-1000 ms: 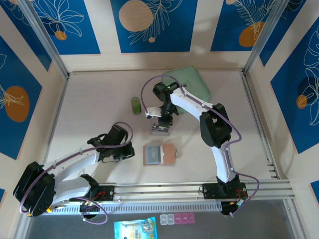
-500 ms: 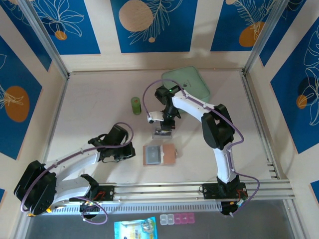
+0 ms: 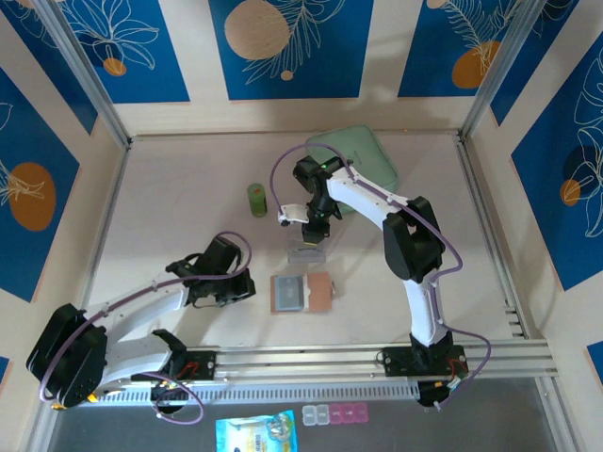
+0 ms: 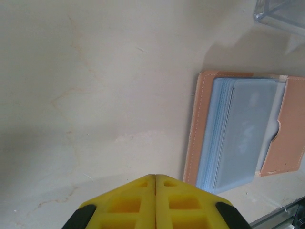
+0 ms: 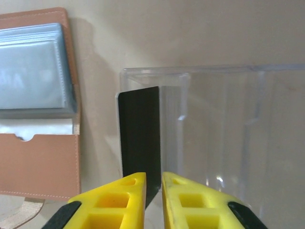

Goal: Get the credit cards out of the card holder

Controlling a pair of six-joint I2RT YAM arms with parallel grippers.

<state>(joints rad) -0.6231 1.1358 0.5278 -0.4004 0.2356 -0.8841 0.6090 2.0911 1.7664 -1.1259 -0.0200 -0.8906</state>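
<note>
The card holder [image 3: 302, 293] is laid open and flat on the table [image 3: 188, 188], near the front edge between the two arms. Its grey-blue sleeves are stacked on one half, and it is touched by neither gripper. Just beyond it stands the clear plastic box [image 5: 214, 133]. A dark credit card [image 5: 139, 138] is seen upright against one wall of the box, apparently within its outline.

The right gripper [image 5: 153, 188] is set over that card, its jaws a narrow slit apart with the card's near end in the slit. Whether the card is pinched or free cannot be told. The step in hand is judged to be the release of this card into the box. It would best be done by parting the jaws only a little, so that the card slides down the wall. The wrist should then be lifted straight up, so that the light box is not nudged.

The left gripper [image 4: 156, 191] is closed on nothing and is held low over bare table near the holder.

No brand or lettering can be read. The card's face is plain and dark, and the pale marks under the sleeves are too blurred.
</note>
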